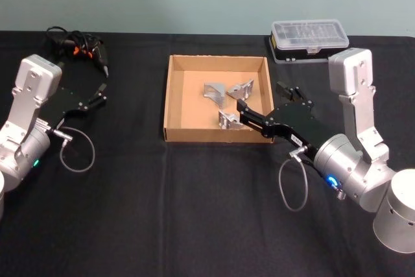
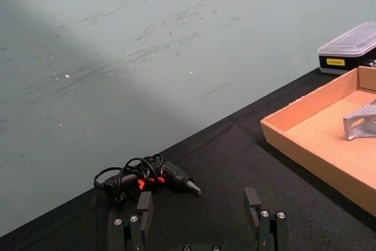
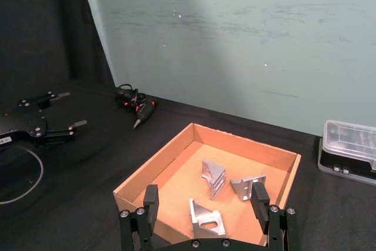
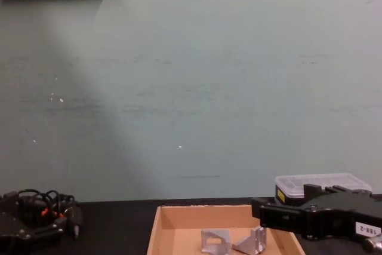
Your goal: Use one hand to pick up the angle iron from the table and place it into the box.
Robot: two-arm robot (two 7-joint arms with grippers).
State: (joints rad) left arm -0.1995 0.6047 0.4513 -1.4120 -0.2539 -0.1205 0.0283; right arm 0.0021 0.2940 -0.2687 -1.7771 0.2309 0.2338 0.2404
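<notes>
Tan box (image 1: 170, 98) holds 3 silver angle irons (image 1: 214, 91) on the black table (image 1: 194, 212)

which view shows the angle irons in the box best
The right wrist view: it looks down into the box and shows all three angle irons apart, between the open right gripper's fingers. The head view shows all three, the arm overlapping one. The chest view shows two, the left wrist view one.

box (image 1: 170, 98): middle of the table (image 1: 194, 212)
irons (image 1: 224, 105): three, all in the box
case (image 1: 308, 40): behind-right of box
my right gripper (image 1: 262, 105): over box's right wall
my left gripper (image 1: 100, 95): left, near the tool (image 1: 81, 47)
</notes>
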